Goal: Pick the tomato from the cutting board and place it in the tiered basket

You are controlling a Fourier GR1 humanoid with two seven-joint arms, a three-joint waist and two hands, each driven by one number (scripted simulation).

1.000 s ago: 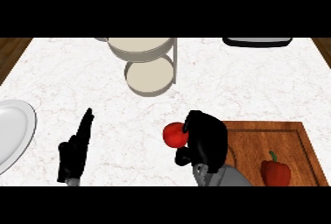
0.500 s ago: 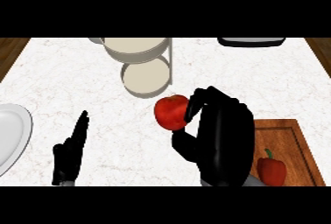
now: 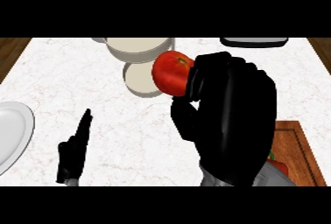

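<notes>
Spanning the view, one white marble worktop [image 3: 97, 87] carries one tiered basket [image 3: 139, 48] at its far edge, one plate [image 3: 13, 131] left, one cutting board [image 3: 294, 148] right; right hand [image 3: 233, 113] grasps one tomato [image 3: 171, 72], left hand [image 3: 74, 151] rests released; something red on the board, perhaps a pepper.

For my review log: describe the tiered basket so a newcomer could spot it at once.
Start at the far edge of the white marble counter. The tiered basket stands left of centre there, stacked round cream tiers. The white plate at the left edge is flat and single, and the tomato in the right robot hand is red.
</notes>
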